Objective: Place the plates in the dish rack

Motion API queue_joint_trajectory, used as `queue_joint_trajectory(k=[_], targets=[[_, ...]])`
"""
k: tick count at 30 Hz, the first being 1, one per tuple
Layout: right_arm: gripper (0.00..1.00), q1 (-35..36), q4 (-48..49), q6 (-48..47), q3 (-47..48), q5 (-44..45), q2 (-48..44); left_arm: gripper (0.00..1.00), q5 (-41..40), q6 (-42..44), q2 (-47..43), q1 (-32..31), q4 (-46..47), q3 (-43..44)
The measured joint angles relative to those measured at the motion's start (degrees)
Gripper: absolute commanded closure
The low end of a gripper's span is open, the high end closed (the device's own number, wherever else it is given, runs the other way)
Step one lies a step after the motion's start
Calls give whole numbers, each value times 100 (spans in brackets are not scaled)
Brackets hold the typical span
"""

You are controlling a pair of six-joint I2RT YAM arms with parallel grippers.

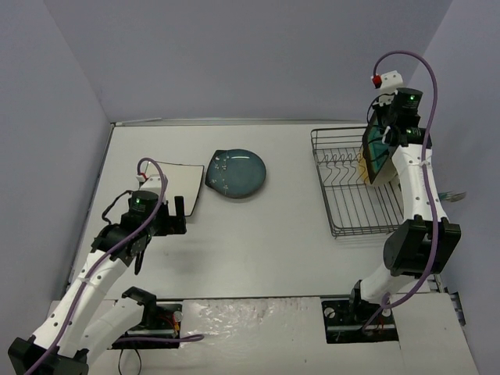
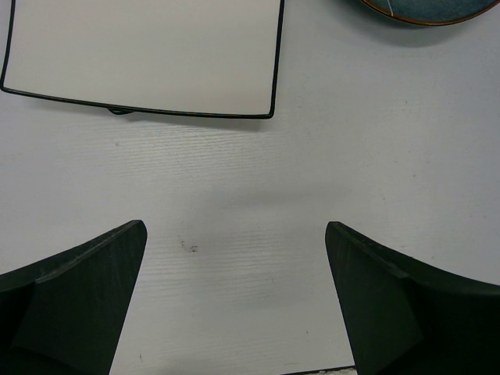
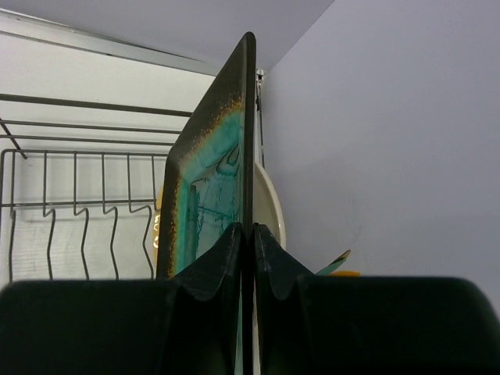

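Grey-walled white tabletop [image 1: 273, 250]: black square plate [image 3: 205, 183] stands on edge, pinched at its rim by the right gripper [image 3: 246, 234], over the right end of the dish rack [image 1: 344, 205], just beside the cream plate [image 3: 270, 209] already slotted; free prongs [image 3: 78, 226] lie leftward. Left gripper [image 2: 234, 228] gapes empty near the white square plate [image 2: 148, 55]; teal-blue plate [image 1: 237, 173] lies beside it.

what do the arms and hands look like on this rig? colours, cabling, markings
The left arm and right arm: white links, black joint housings. A purple cable loops along each, topped by a small white-and-red connector. Green light near each wrist. The left hand and right hand: matte black, wedge-shaped fingers. No lettering visible.
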Motion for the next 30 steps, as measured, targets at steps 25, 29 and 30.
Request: queue_joint_trajectory(k=[25,29,30], targets=[[52,-202,1628,284,-1563,-448,253,3,-26,58,92,0,15,-1],[30,-202,1696,473,-1736,-446,118,3,-27,-1,55,0,17,-2],[29,-202,1695,524,-1749,-446,60,3,-22,-42,44,0,17,-2]])
